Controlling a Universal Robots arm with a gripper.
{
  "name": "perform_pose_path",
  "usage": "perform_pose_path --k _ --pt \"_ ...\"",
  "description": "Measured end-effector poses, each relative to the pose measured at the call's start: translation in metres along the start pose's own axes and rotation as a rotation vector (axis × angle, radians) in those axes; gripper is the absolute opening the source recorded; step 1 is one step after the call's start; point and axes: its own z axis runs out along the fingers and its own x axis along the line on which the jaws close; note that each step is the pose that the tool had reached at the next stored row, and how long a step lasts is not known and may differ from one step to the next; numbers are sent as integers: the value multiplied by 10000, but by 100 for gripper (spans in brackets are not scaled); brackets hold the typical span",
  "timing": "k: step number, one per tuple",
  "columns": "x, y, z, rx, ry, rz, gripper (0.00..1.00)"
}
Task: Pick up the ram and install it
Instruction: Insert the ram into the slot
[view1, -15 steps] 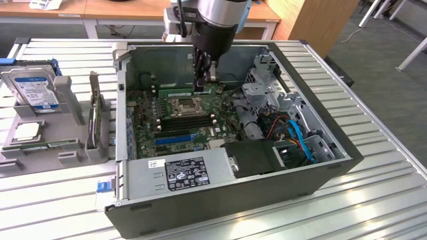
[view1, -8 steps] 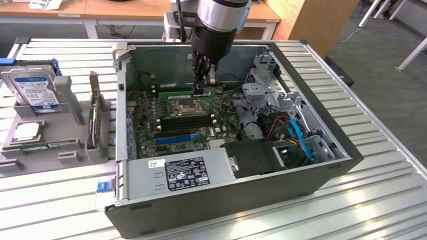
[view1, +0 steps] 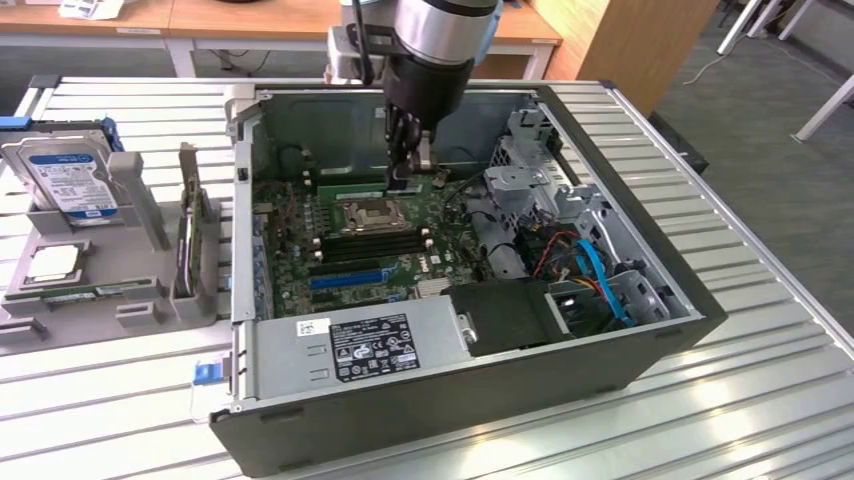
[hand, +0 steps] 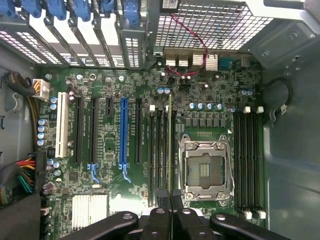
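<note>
Ram held thin-side down, inside the computer.
The gripper (view1: 408, 172) is closed tight on the ram (hand: 170, 145). It holds the ram straight, in line with the long black slots (hand: 159, 150) beside the socket (hand: 206, 167), so I think it can push in.

The arm (view1: 430, 45) stands vertical in the exterior view, with the wrist in line with the last link and the tool axis pointing straight down. The gripper (view1: 408, 168) hangs directly below the wrist, fingers parallel and directed downward. The jaws are drawn together to a narrow gap. In the wrist view, two black linkage bars (hand: 112, 222) splay outward from the finger bases, and the fingertips (hand: 161, 194) clamp the ram (hand: 170, 145) edge-on between them.
</note>
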Motion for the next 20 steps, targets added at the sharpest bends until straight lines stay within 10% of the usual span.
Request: perform_pose_path --k 20 --pt "83 -8 82 4 1 0 12"
